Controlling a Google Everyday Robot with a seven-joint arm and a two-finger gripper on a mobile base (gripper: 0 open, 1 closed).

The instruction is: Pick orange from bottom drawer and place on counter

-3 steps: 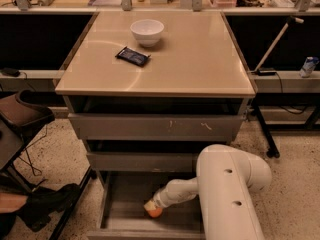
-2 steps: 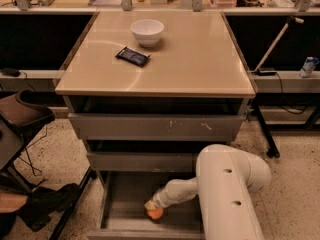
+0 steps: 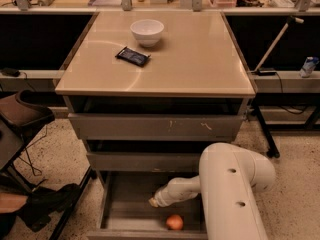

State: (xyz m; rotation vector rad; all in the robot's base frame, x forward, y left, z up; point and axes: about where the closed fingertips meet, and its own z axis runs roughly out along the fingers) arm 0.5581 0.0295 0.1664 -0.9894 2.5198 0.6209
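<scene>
Beige counter [image 3: 200, 59] tops the grey cabinet, a white bowl [image 3: 147, 32] toward its 12 o'clock edge. We see the bottom drawer [image 3: 125, 206] standing open. The orange [image 3: 174, 222] lies inside, at 4 o'clock from the gripper [image 3: 153, 202] and apart from it. We cannot tell whether the claw is open or closed.

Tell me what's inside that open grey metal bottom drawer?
A small round orange lies in the bottom drawer, apart from the gripper also inside. The white arm covers the drawer's right side.
</scene>
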